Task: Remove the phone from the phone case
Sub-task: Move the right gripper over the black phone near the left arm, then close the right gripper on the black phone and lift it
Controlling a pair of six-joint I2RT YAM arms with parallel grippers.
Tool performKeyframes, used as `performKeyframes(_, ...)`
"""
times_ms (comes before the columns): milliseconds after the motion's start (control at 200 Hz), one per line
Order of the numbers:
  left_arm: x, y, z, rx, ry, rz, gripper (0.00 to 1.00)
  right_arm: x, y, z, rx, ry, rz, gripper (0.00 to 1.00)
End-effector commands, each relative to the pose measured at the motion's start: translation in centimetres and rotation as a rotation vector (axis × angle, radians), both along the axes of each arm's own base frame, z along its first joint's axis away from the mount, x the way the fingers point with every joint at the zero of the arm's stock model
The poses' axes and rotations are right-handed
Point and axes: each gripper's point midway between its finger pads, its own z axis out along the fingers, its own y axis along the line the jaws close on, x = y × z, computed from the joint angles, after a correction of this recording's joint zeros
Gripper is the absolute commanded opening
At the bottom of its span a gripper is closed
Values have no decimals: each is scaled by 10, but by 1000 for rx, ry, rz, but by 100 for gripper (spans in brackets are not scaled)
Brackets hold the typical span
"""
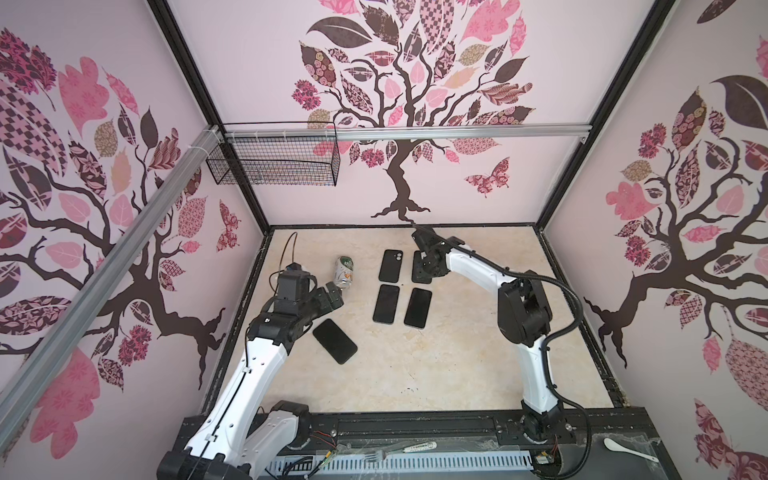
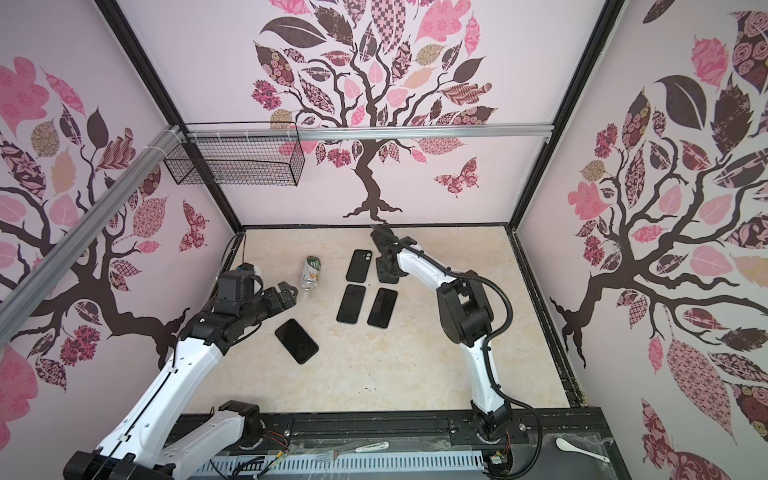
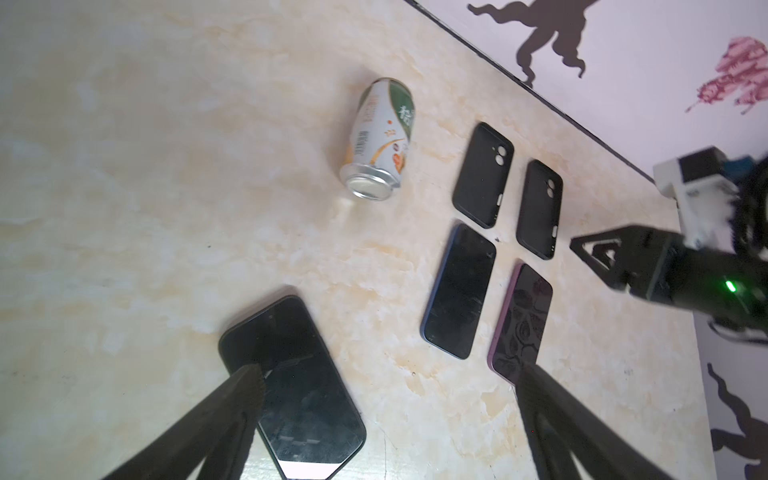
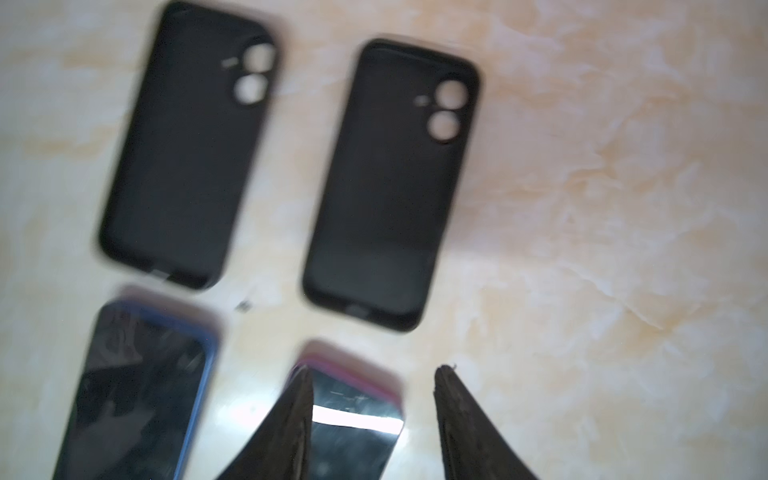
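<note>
While the left fingers (image 3: pixel 245 399) hang spread wide and empty near it, the remaining cased phone (image 1: pixel 335 341) lies screen-up and slanted on the bench (image 1: pixel 457 365), its case seemingly just a thin black rim. Beyond the tipped can (image 1: pixel 344 272) lie two empty cases (image 3: pixel 482 174) and two bare phones (image 3: pixel 459 291). Above them the right fingers (image 4: pixel 299 411) stand parted, holding nothing. The approach seems in hand; next, pin the phone and peel its rim.
</note>
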Motion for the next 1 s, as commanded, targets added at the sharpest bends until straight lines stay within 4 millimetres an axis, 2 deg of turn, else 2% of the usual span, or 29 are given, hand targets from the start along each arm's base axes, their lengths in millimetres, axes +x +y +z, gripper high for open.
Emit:
performKeyframes(0, -10, 19, -16, -91, 43, 82, 98, -36, 52, 44, 72, -128, 134, 56)
performKeyframes(140, -16, 51, -21, -152, 54, 213, 98, -92, 106, 34, 97, -118, 254, 75)
performKeyframes(300, -27, 70, -21, -133, 66, 328, 98, -145, 167, 9, 66, -79, 376, 79)
performKeyframes(435, -33, 82, -13, -110, 37, 395, 98, -175, 205, -12, 41, -53, 461, 85)
performKeyframes(570, -41, 95, -7, -96, 24, 470, 98, -185, 226, -34, 22, -15, 496, 86)
performKeyframes(850, -50, 105, 0, -87, -2, 519, 98, -188, 247, -67, -7, 27, 537, 87)
performKeyframes(935, -54, 108, -3, -75, 9, 537, 98, -192, 253, -72, -4, 36, 553, 88)
performKeyframes(985, -56, 110, -4, -70, 17, 550, 98, -193, 257, -67, 10, 34, 560, 89)
performKeyframes(995, -57, 111, -5, -69, 18, 554, 98, -194, 256, -81, -9, 48, 562, 89)
